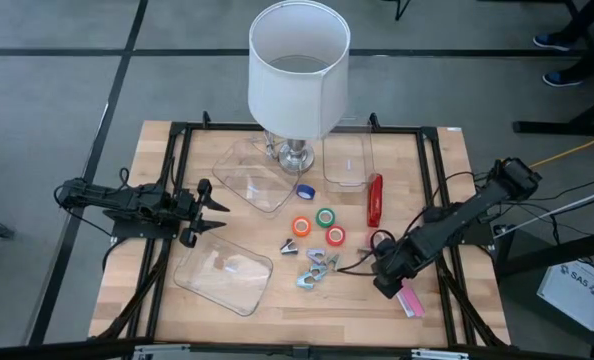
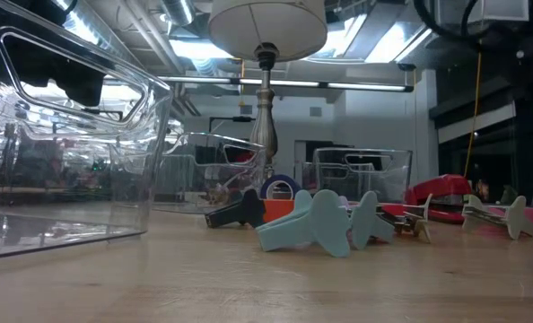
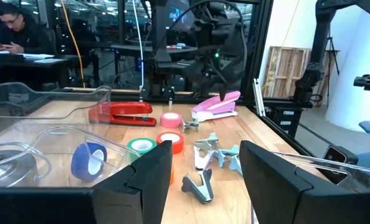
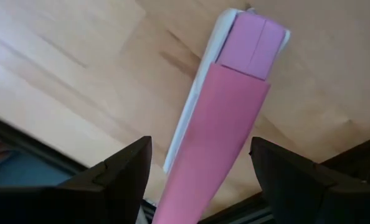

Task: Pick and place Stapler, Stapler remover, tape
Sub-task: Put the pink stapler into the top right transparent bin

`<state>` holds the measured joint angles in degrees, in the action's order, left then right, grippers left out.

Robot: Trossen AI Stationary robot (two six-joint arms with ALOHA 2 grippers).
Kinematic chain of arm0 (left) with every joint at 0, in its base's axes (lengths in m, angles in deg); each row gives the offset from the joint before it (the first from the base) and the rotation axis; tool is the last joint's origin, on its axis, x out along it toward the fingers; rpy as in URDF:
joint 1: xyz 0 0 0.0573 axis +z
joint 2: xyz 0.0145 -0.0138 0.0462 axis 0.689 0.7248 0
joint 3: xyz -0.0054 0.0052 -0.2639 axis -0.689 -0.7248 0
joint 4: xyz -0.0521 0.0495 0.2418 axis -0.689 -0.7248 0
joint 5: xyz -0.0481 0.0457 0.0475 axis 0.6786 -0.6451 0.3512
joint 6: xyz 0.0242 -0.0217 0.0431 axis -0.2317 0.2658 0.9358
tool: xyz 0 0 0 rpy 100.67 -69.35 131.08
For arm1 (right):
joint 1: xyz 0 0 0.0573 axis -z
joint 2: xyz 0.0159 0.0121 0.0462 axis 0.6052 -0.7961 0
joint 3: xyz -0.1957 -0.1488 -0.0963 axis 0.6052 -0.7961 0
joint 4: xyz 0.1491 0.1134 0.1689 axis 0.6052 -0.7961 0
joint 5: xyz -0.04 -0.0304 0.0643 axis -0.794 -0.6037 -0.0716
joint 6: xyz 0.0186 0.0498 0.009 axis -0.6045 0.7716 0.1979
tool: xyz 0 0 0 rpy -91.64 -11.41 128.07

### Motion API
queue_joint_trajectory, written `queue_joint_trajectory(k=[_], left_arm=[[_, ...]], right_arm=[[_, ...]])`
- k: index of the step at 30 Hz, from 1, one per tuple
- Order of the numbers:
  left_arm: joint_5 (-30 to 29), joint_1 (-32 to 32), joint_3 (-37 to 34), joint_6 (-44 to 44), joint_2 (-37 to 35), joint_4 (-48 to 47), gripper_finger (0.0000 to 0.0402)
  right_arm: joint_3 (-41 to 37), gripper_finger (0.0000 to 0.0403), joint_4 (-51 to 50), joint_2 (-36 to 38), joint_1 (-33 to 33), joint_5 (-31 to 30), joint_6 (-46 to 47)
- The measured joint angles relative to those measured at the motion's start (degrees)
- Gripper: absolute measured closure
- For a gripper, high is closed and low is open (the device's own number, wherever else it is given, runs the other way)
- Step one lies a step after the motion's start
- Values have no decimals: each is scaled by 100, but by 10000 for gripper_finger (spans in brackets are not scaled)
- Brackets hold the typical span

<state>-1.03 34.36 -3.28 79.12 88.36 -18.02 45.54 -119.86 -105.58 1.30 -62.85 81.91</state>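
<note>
Right tool (image 4: 200,180) over pink stapler (image 4: 225,118)

Left hand (image 3: 207,177) fingers spread apart over table (image 3: 260,134). Ahead: blue tape (image 3: 88,160), green tape (image 3: 141,146), orange tape (image 3: 170,140), pink tape (image 3: 170,119), grey staple removers (image 3: 199,185). Red stapler (image 3: 124,113), pink stapler (image 3: 215,104) farther off. Person (image 3: 17,34) seated in background.

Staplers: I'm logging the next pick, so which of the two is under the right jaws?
The pink stapler, between the open right gripper; the red stapler lies apart.
</note>
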Motion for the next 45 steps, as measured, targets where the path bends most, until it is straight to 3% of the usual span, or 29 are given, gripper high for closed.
queue_joint_trajectory(k=[17,20,26,35,45], left_arm=[[-2,2,0,-2,0,0,217],[0,2,0,0,0,0,217],[-1,1,0,-1,0,0,217],[-1,2,0,-2,0,0,217],[0,2,0,0,0,0,217]], right_arm=[[-2,136,199,-864,4,510,-31],[-2,166,197,-911,2,802,-53],[-2,263,175,-914,4,971,-26],[-4,260,244,-914,92,934,-19],[-9,260,739,-747,92,343,-96]])
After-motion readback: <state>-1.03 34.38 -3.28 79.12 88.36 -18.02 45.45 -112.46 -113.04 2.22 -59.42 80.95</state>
